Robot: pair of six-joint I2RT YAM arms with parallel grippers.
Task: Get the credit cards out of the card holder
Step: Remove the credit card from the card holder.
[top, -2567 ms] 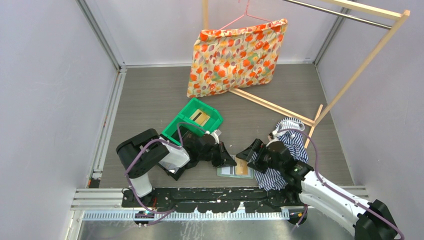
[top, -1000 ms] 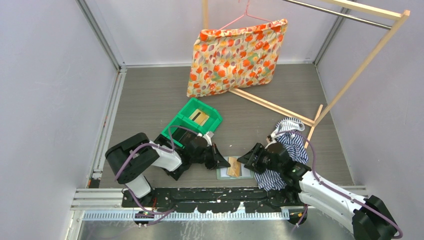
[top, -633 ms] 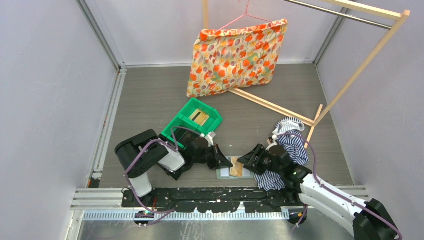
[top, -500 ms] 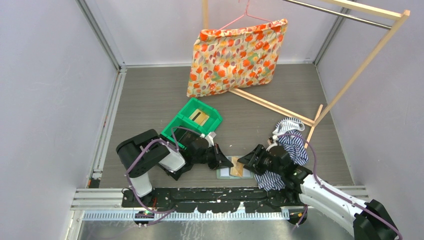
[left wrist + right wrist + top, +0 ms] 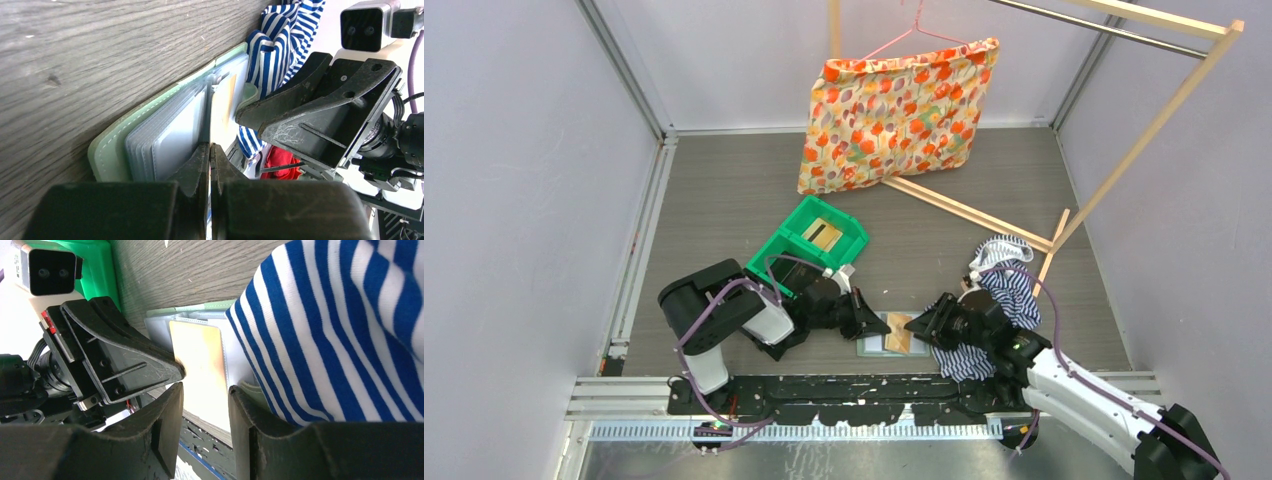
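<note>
Right wrist view: right pincer (image 5: 206, 390) partly closed, straddling tan credit card (image 5: 197, 360), ready to pull
left pincer (image 5: 210, 146): clenched, pinching tan card's edge

I can read no text, brand or number here; the tan card (image 5: 197, 357) just ahead of my right gripper (image 5: 205, 389) looks blank.

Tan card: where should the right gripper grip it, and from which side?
Likely across its long edges at the near end, coming low from the right arm's side: the card lies flat, lined up between the fingers of the partly closed right gripper, while the shut left gripper holds the card's edge.
</note>
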